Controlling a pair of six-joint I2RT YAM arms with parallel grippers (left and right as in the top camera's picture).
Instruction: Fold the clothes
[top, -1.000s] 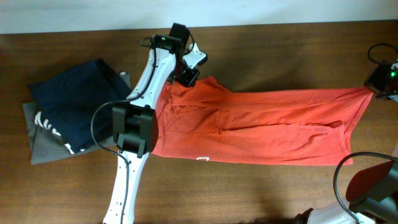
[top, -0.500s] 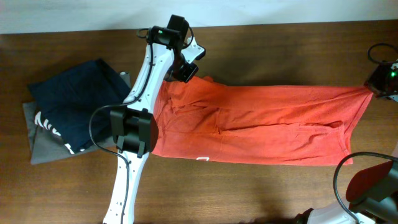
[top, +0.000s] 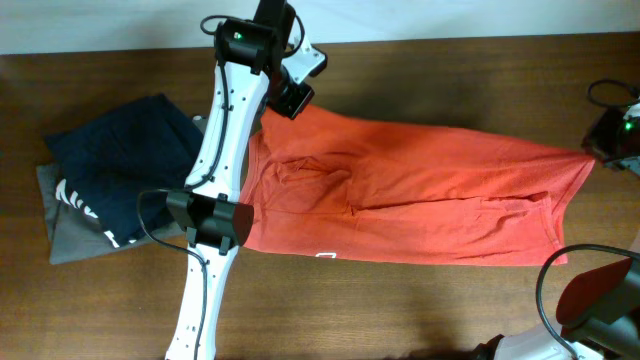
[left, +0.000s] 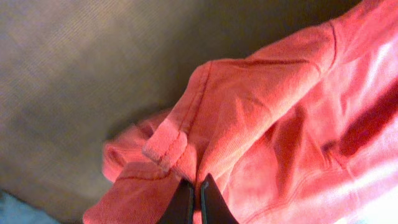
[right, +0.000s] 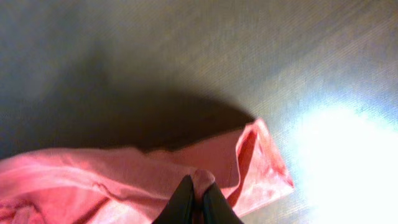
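The orange-red T-shirt lies stretched across the wooden table, folded lengthwise, with a small white mark at its front edge. My left gripper is shut on the shirt's far left corner and holds it lifted; the left wrist view shows the jaws pinching bunched fabric by a hemmed sleeve. My right gripper is at the far right edge, shut on the shirt's right corner; the right wrist view shows its jaws pinching a fold of the cloth above the table.
A navy blue garment with white lettering lies on a grey folded garment at the left of the table. The left arm's wrist is over the shirt's left end. Bare wood runs along the front.
My left gripper has moved up and toward the table's far edge with the shirt's left corner, lifting and pulling that far edge. The right gripper has shifted slightly nearer.
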